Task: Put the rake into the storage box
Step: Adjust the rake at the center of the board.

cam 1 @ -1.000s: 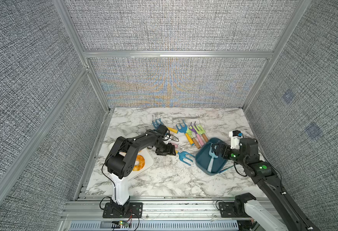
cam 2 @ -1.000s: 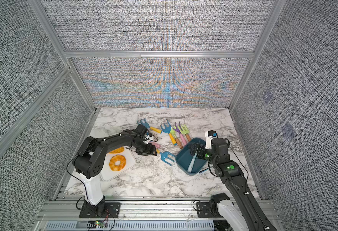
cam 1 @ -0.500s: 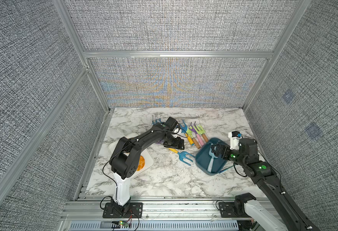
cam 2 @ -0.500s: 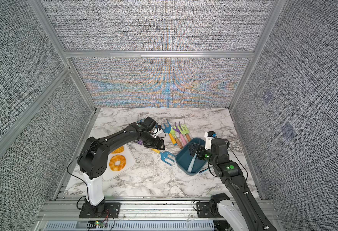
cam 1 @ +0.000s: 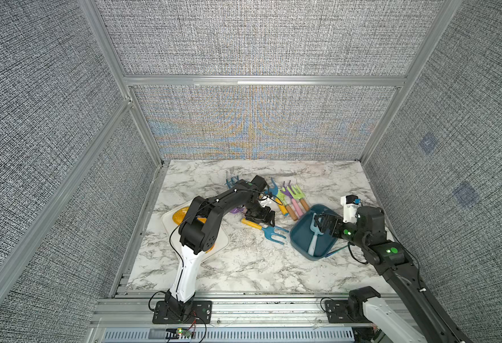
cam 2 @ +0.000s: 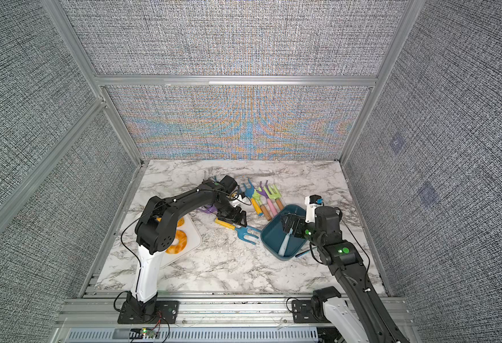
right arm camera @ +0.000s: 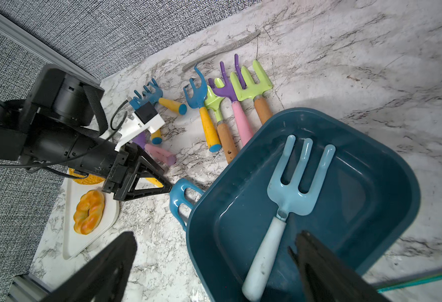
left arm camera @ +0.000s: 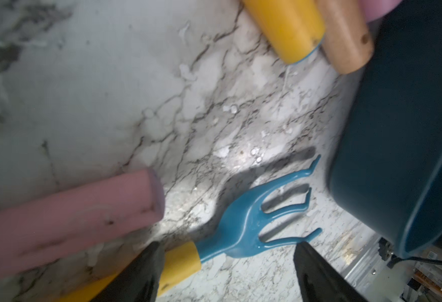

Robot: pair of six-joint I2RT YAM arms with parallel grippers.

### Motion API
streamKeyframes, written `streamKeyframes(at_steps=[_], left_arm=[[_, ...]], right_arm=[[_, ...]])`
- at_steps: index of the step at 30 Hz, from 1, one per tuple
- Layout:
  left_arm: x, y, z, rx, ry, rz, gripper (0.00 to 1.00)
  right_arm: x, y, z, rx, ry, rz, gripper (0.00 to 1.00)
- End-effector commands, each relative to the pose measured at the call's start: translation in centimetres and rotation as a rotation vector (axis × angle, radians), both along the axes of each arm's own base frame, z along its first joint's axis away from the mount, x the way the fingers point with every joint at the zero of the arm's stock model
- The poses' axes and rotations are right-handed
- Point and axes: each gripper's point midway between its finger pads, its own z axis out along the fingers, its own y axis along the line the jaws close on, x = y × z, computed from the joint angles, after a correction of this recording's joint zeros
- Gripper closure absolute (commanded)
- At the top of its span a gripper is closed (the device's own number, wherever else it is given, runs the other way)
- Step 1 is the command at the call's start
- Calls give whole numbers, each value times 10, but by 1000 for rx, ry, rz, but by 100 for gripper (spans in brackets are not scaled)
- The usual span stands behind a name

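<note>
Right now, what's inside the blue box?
One pale blue rake lies inside the blue box. The right jaws cover part of its floor, so that bit can't be seen.

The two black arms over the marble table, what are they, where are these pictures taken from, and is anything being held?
They are robot arms, each ending in a two-fingered tool. Two pictures look down from one overhead camera; two come from wrist cameras. Toy rakes lie on the marble; a white tray holds pastries. A pale blue rake lies in the teal storage box. The left tool is open over a blue rake with a yellow handle; the right tool is open above the box. Neither holds anything.
</note>
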Motion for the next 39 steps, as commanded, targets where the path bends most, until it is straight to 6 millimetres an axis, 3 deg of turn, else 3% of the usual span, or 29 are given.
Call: streamKeyframes(at_steps=[1, 5, 9, 18, 24, 31, 34, 39], left_arm=[[5, 17, -14, 63, -15, 31, 17], [6, 28, -20, 98, -24, 45, 17], [-7, 35, -19, 101, -12, 57, 17], [-59, 52, -9, 92, -27, 98, 18], [-116, 29, -31, 176, -8, 39, 21], [-144, 48, -46, 299, -29, 50, 25], [-155, 54, -52, 375, -73, 35, 32], [-141, 56, -58, 513, -154, 25, 42]], right_arm=[[0, 0, 0, -7, -4, 2, 1], [0, 1, 2, -2, -5, 8, 1], [-1, 1, 3, 0, -6, 8, 1], [-1, -1, -5, -4, 8, -2, 1], [0, -2, -8, -9, 19, -12, 1], [0, -8, -11, -20, 32, -45, 1], [2, -14, -11, -34, 31, -79, 1], [6, -26, -8, -29, 23, -164, 1]])
